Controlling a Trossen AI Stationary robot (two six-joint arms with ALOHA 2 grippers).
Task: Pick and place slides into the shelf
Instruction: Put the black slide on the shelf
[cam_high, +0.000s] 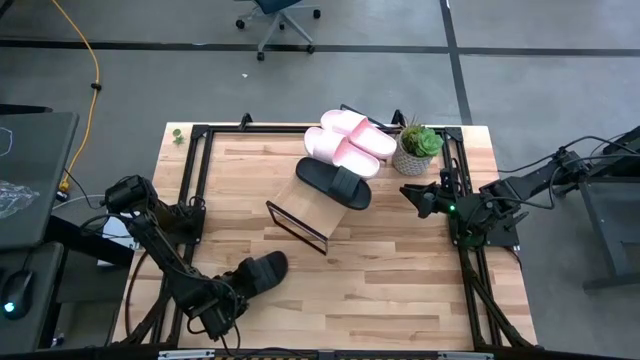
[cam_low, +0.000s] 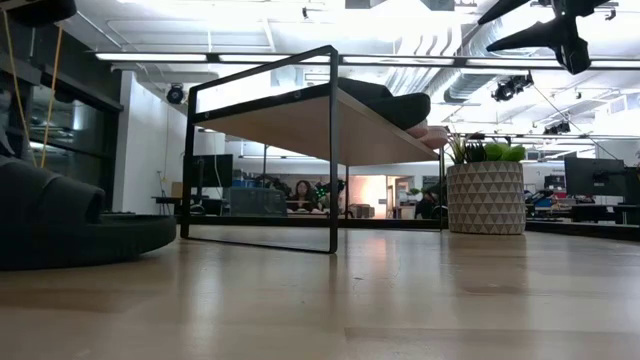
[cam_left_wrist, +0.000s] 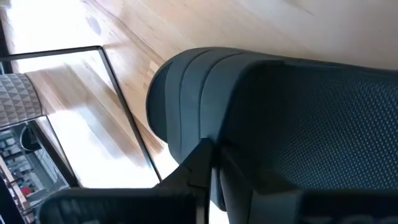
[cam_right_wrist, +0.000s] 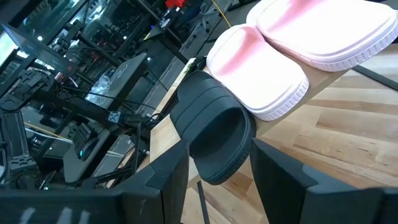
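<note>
A black slide (cam_high: 264, 271) lies on the table near its front left, sole down (cam_low: 90, 235). My left gripper (cam_high: 238, 290) is shut on its strap. The shelf (cam_high: 305, 208) stands slanted in the middle of the table. On its board rest two pink slides (cam_high: 350, 142) at the far end and a second black slide (cam_high: 335, 182) below them. My right gripper (cam_high: 412, 192) hangs open to the right of the shelf, raised above the table. It points at the black slide on the shelf (cam_right_wrist: 214, 127) and touches nothing. My left gripper has its two fingers (cam_left_wrist: 183, 180) closed together on the black slide at its ribbed strap end (cam_left_wrist: 186, 99). It comes slanting down from the table's near-left side. The slide fills much of the wrist view, and the fingertips show at the edge of the strap. The slide's sole lies on the table.
A potted plant (cam_high: 415, 148) in a patterned pot stands at the far right, beside the pink slides. A black frame (cam_high: 195, 180) runs around the tabletop. Bare wood (cam_high: 400, 280) lies between the shelf and the near edge.
</note>
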